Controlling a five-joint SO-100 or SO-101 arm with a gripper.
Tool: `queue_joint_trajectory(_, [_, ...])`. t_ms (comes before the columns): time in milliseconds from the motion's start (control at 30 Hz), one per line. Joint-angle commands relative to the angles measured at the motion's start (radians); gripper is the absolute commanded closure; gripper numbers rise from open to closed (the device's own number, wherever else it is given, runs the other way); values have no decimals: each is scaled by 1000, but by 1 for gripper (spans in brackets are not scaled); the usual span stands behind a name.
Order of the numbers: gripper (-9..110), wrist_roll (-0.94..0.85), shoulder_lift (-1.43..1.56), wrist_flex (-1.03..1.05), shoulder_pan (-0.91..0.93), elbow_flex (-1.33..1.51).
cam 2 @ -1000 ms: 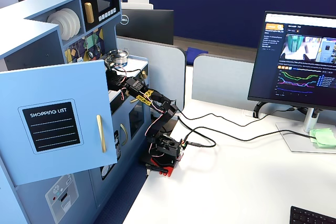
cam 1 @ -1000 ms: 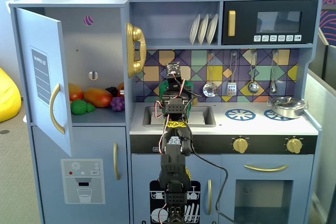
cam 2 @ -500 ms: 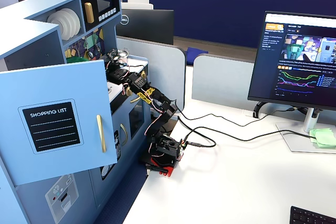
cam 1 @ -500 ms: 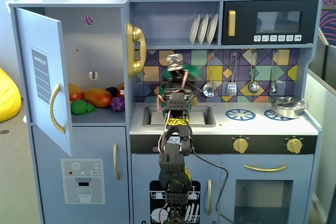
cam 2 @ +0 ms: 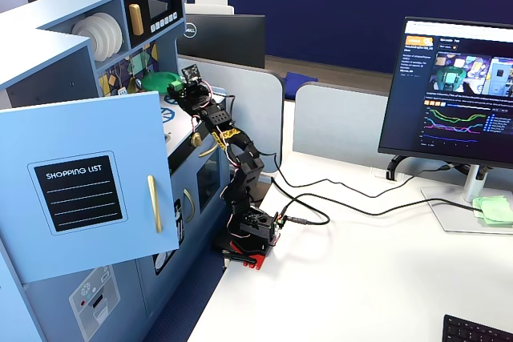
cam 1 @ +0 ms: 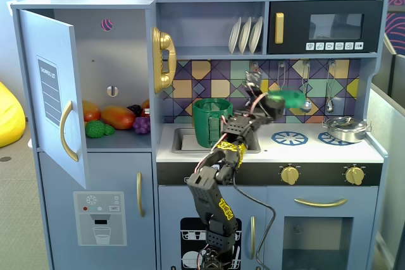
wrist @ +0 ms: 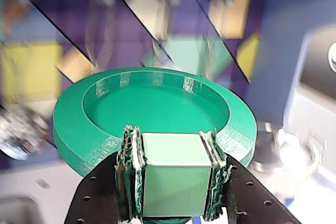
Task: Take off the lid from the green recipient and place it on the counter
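Working left to right in a fixed view, you see the green recipient (cam 1: pixel 211 122) standing open-topped in the sink, so the lift is done. Right of it, the lid (cam 1: pixel 290 98) hangs in the air above the bench (cam 1: pixel 304 150), blurred there, probably tilted. Your pincer (wrist: pixel 176 174) is pinched tight on the lid's square knob in the wrist view, which keeps the disc clear of the burner rings until you lower it.

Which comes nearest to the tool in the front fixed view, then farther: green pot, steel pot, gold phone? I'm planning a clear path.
Measured from the tool, which holds the lid:
1. Green pot, lower left in the sink.
2. Steel pot, lower right on the counter.
3. Gold phone, far left on the wall.
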Motion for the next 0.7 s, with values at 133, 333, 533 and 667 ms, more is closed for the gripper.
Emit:
queue_joint_trajectory(133, [101, 6, -127, -278, 32, 135])
queue_joint_trajectory(333, [101, 0, -166, -354, 28, 227])
queue_joint_trajectory(533, [101, -17, -169, -396, 20, 304])
queue_joint_trajectory(667, [92, 43, -161, -411, 18, 313])
